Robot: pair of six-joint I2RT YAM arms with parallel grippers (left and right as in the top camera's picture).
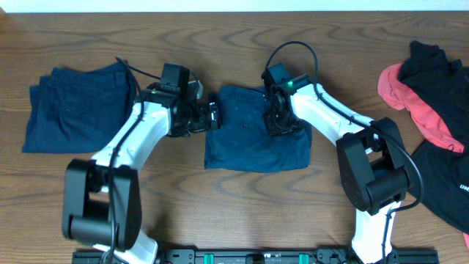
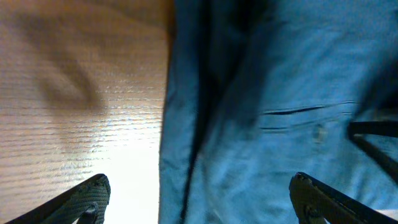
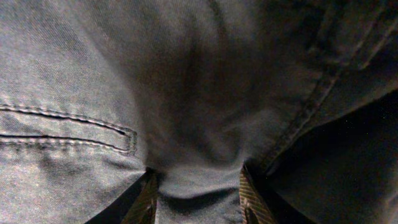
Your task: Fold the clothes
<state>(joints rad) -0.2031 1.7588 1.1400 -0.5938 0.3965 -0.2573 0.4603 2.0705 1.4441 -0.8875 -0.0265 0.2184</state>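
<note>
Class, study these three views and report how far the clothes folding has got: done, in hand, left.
Done: one navy garment lies folded at the far left. In hand: the navy shorts in the middle; the right tool rests part open on their cloth, the left tool stands open over their edge. Left: the black and coral-red pile at the right, heaped unfolded.

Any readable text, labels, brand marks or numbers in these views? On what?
Nothing legible.
Small white print on the black garment, at the right edge of the overhead view: too small and cut off to read.
On the navy shorts, both wrist views show only stitching and a pocket slit, no text.
</note>
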